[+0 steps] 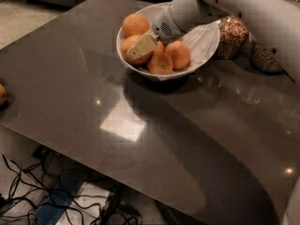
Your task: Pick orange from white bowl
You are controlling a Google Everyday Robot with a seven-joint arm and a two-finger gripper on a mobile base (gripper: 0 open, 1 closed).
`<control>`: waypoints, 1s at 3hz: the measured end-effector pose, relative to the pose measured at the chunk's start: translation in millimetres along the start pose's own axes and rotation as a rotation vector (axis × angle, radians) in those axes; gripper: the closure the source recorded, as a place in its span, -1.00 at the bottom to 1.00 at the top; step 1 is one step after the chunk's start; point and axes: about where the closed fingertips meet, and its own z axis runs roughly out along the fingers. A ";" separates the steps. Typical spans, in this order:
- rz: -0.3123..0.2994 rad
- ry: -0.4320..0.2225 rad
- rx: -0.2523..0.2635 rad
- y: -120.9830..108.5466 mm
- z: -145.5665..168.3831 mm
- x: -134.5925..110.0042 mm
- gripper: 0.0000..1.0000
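- Orange and round, a stray fruit (2,95) sits at the edge of the surface (70,83), well to the left of the white bowl (205,40). Since it lies outside the bowl, I judge it is not the target.
- Tangled cables (28,196) lie on the floor, below and left of the bowl.
- About five oranges (178,54) are heaped mostly in the bowl's left half, touching one another. The sloping walls keep them bunched.
- The gripper (141,47) is inside the bowl, low against the leftmost orange (126,43). It slants down from the bowl's right side, probably to take that fruit. Whether it holds anything, I cannot tell.
- The arm (243,3) crosses above the bowl's right rim.
- Two glass jars (232,36) stand just right of the bowl, clear of the reach.
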 end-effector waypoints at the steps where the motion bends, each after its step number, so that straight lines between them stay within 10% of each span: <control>1: 0.000 0.000 0.000 0.0 0.0 0.0 0.50; 3: 0.002 -0.016 -0.006 0.5 -2.9 -1.7 0.74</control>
